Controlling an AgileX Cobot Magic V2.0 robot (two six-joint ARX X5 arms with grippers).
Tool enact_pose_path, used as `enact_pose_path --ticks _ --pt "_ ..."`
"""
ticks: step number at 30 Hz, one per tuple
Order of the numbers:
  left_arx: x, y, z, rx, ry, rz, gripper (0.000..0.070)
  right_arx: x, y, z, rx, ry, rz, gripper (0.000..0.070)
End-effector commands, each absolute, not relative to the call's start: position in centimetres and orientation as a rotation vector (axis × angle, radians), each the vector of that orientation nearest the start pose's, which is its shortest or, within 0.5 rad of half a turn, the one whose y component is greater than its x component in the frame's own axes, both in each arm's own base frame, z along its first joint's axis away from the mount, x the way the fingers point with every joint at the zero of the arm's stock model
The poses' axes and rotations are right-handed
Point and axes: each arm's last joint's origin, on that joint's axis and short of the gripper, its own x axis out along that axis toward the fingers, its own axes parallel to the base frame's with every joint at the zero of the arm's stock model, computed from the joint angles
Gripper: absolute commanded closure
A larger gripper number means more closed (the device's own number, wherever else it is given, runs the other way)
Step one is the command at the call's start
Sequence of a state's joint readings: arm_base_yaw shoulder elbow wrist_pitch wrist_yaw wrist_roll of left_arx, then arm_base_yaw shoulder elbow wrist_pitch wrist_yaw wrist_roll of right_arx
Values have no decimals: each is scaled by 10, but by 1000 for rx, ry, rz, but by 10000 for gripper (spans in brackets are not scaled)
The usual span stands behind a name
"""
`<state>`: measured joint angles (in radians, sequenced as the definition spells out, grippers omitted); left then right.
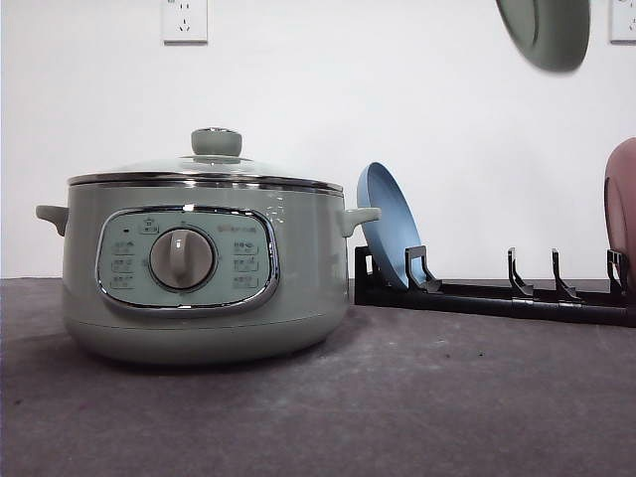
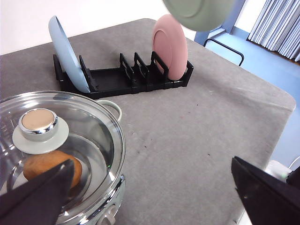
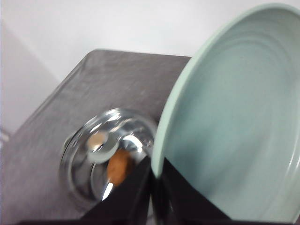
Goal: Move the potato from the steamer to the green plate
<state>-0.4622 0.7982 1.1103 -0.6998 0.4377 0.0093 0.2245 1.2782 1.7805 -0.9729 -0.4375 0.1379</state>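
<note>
1. While the green plate (image 3: pixel 234 122) hangs high above the bench (image 1: pixel 447 397), clamped at its rim by the right gripper (image 3: pixel 157 187), a slip in that edge-on hold is judged the chief risk: the plate could drop onto the bench or the rack (image 2: pixel 126 82).
2. The steamer (image 1: pixel 199 268) stands on the bench with its glass lid (image 2: pixel 61 140) on. The potato (image 2: pixel 51 168) lies inside, under the lid, so it cannot be reached until the lid comes off.
3. The left gripper (image 2: pixel 154 192) stands wide apart and empty, in front of the steamer. In judgement, a careless approach could knock the lid knob (image 2: pixel 40 124).
4. Count, largest first: one steamer, one lid, one rack, three plates (green held aloft, blue plate (image 2: pixel 68 51) and pink plate (image 2: pixel 169 44) upright in the rack), one potato.
</note>
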Motion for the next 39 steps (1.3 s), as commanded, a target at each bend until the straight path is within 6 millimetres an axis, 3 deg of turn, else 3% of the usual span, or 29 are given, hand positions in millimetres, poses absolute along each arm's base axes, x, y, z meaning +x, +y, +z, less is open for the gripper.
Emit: enact_pose_path --ticks 1,8,13,27,32,39 --pt "116 -73 396 11 370 -900 0 191 64 492 85 476 647 694" --pt "115 -72 396 11 365 -900 0 133 77 477 -69 551 662 694" --pt "114 -72 397 11 361 -900 0 111 82 446 -141 622 679 695" --pt "114 -71 397 11 361 -900 0 104 133 318 -402 870 724 695" --pt "114 -71 397 10 361 -900 0 98 151 280 -492 915 748 694" --pt "114 -71 397 10 361 -900 0 89 172 243 -680 941 721 694"
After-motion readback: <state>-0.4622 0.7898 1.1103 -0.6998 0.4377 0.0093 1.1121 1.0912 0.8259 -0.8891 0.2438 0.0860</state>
